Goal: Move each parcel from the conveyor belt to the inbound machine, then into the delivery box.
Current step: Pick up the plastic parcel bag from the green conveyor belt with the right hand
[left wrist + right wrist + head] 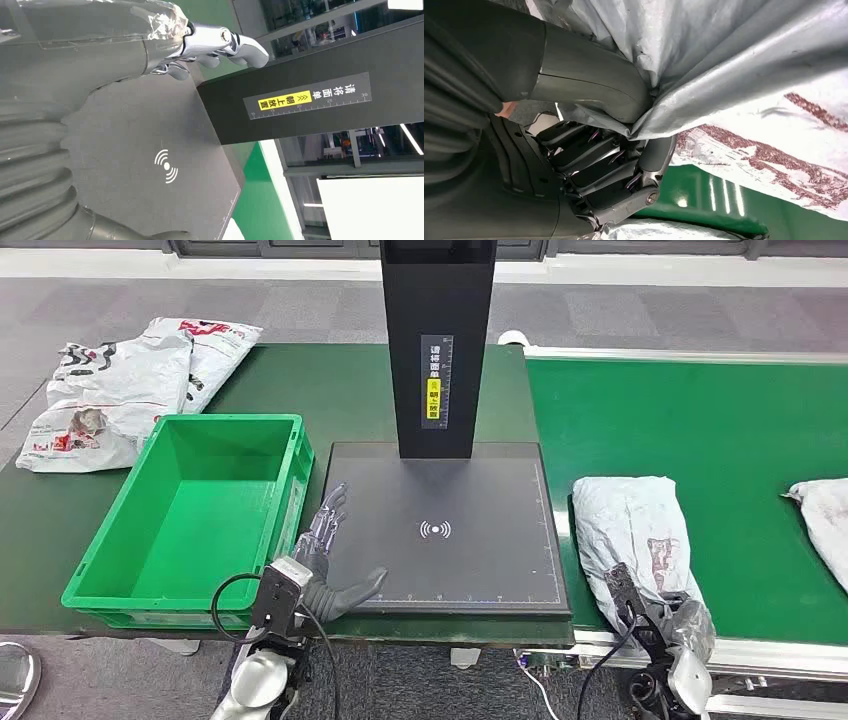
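Inbound machine (440, 530) column label (435, 380) — Chinese characters, yellow strip — ruler marks 20, 25, 30.

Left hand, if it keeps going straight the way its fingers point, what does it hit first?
Probably nothing soon: the left hand points along the left edge of the scanner plate toward the far table; the green crate sits just beside that line.

Head cam: high on the body, looking forward and down over bench, scanner plate (440, 530), conveyor belt (700, 440). Left wrist cam: turned sideways, close behind left hand (75, 55), facing across the plate (150, 150) at the black column (310, 100); shares plate and column (437, 350) with head. Right wrist cam: very close, behind right hand (589, 165), against parcel (749, 75), also in head view (635, 530).
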